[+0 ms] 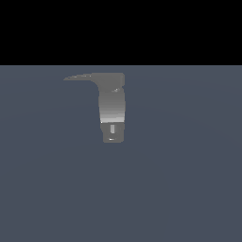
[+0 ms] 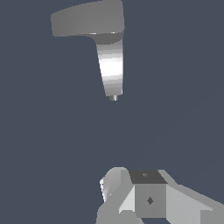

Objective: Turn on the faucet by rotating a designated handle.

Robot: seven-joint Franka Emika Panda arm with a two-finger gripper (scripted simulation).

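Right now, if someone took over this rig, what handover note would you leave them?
Gripper: only part of it shows at the edge of the wrist view; open or shut cannot be told. It holds nothing and is well apart from the faucet. The arm does not appear in the exterior view.
Faucet: stands on the grey floor, untouched.
Handle: sticks out sideways from the faucet's top, toward the exterior view's left.
Done: nothing visible yet.
Left: approach, contact the handle, rotate it.

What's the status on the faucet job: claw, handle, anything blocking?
Claw seen only in the wrist view, well short of the faucet, open or shut unclear. Handle untouched, pointing to the exterior view's left. Nothing seen in the way.
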